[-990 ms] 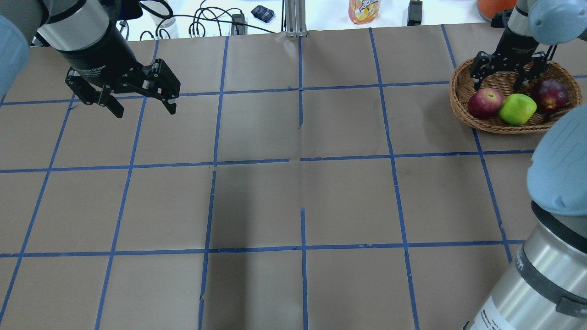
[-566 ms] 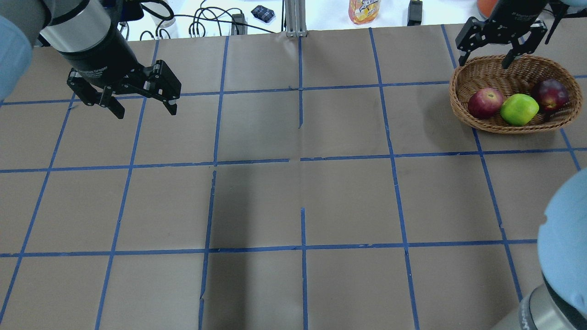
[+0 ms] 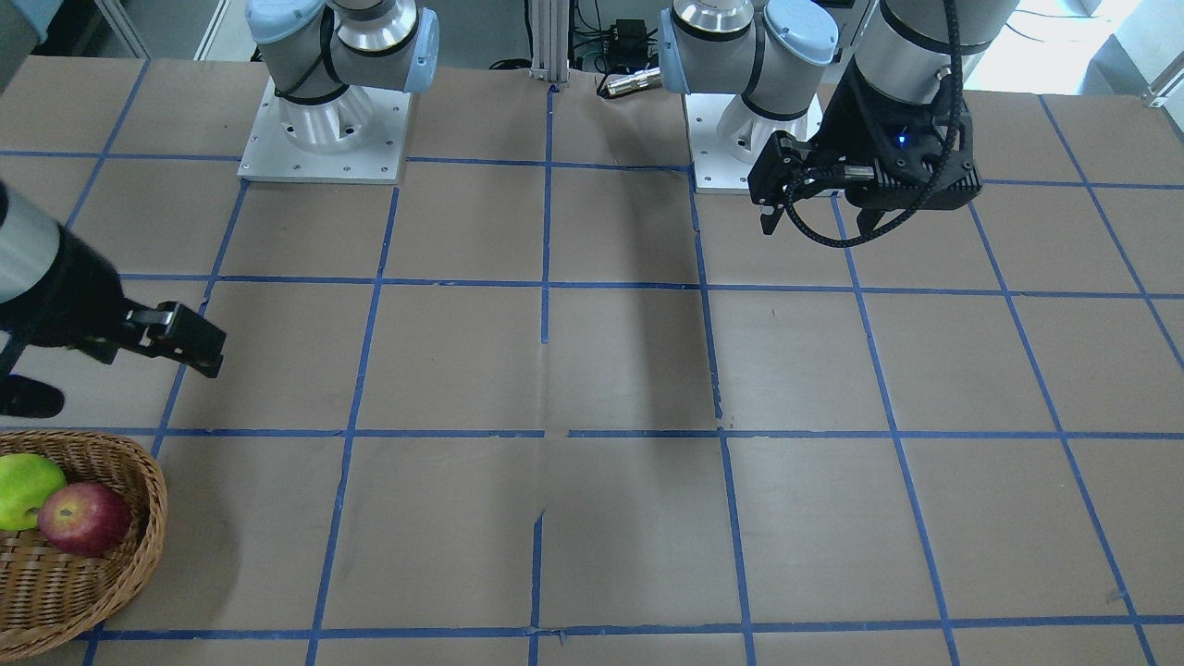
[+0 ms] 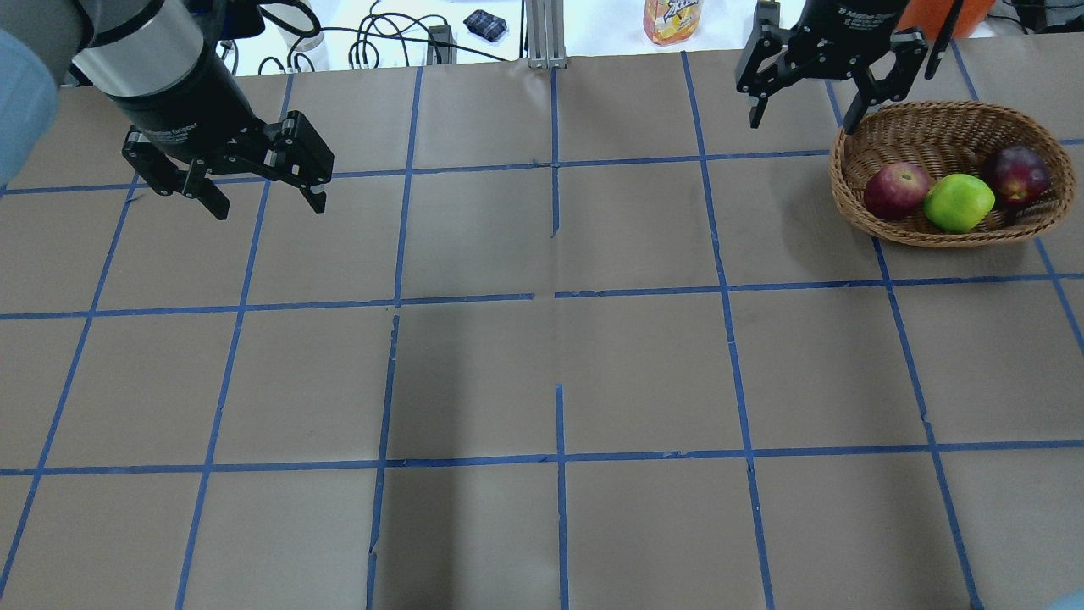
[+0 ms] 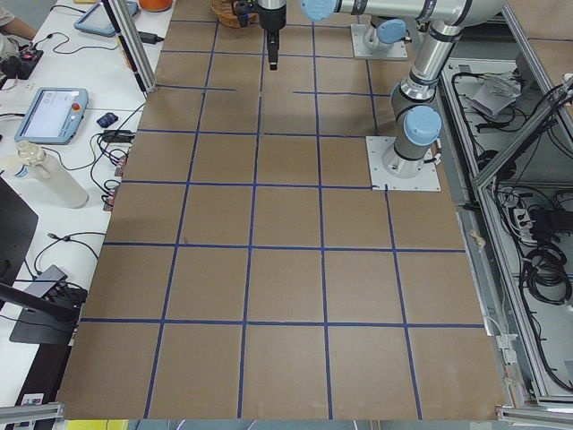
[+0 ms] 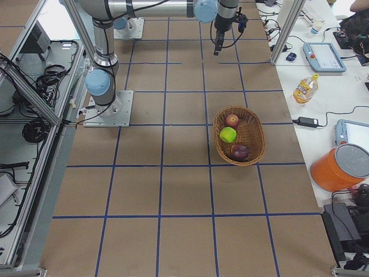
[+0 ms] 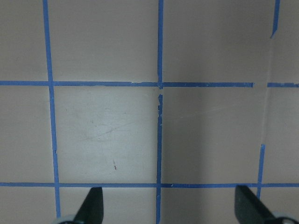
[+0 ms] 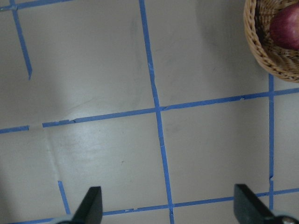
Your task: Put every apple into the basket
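Observation:
The wicker basket (image 4: 931,135) stands at the table's far right and holds all three apples: the red flecked one (image 4: 896,190), the yellow-green one (image 4: 958,202) and the dark maroon one (image 4: 1019,173). My right gripper (image 4: 802,119) is open and empty, raised above the table just left of the basket. Its wrist view shows the basket's rim (image 8: 261,51) and the red apple (image 8: 286,25) at the top right corner. My left gripper (image 4: 268,206) is open and empty, hovering over the far left of the table. The front view shows the basket (image 3: 92,583) with the green apple (image 3: 23,488) and the red apple (image 3: 83,518).
Brown paper with a blue tape grid covers the table (image 4: 559,339). Beyond the far edge are a juice bottle (image 4: 671,19), cables (image 4: 373,42), an aluminium post (image 4: 546,34) and an orange container (image 4: 940,8). The arm bases (image 3: 324,120) stand at the robot's side.
My right gripper has risen out of the basket and moved left off it, still open and empty. The apples stay in the basket. The left arm has not moved.

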Available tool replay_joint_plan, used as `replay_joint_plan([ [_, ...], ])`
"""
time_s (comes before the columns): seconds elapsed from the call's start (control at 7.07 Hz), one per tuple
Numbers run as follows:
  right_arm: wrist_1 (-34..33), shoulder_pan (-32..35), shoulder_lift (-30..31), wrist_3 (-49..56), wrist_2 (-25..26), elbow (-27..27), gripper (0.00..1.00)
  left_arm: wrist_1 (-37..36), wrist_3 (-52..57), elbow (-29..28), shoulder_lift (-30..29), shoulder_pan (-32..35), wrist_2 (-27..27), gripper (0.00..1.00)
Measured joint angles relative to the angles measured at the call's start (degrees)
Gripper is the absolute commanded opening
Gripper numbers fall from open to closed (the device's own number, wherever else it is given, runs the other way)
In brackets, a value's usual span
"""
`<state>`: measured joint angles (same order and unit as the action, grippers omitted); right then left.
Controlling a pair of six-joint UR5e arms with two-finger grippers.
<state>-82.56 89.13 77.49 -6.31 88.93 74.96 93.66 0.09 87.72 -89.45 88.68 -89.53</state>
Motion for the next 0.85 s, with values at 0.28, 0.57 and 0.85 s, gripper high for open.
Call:
replay_joint_plan([
  [0.28,-1.2,1.1,4.7,-0.2,-0.1,6.5,1.00,0.0,0.0,0.0,0.0,0.0,0.0,1.00],
  [0.57,-3.3,0.6,8.6,2.1,0.2,12.5,1.00,0.0,0.0,-0.1,0.1,0.0,0.0,1.00],
  [0.85,-4.1,-0.4,9.8,5.8,0.2,13.7,1.00,0.0,0.1,0.0,0.1,0.0,0.0,1.00],
])
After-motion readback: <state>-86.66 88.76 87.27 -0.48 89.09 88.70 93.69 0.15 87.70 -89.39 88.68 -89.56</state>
